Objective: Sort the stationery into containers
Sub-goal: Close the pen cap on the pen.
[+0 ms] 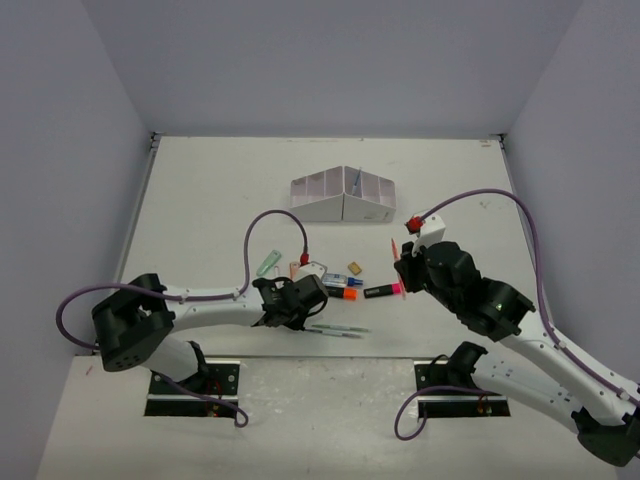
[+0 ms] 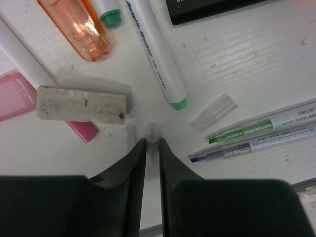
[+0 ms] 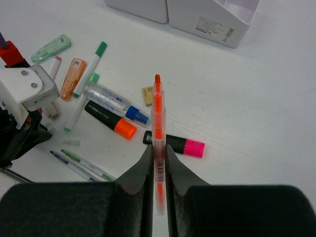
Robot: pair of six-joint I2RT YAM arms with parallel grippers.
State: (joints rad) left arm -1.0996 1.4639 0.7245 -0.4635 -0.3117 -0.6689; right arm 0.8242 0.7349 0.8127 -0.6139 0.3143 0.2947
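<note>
Right end effector (image 3: pixel 158 150) clamps orange pen (image 3: pixel 157 113); left (image 2: pixel 152 143) unclear; white table (image 1: pixel 200 200), grey walls (image 1: pixel 330 60)

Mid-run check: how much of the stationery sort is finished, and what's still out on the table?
Done: one thin pen shows inside the organiser. In hand: right claw holds an orange pen above the table; left claw pinches a small clear piece. Left: black highlighters, thin pens, eraser and other bits lie loose.
</note>
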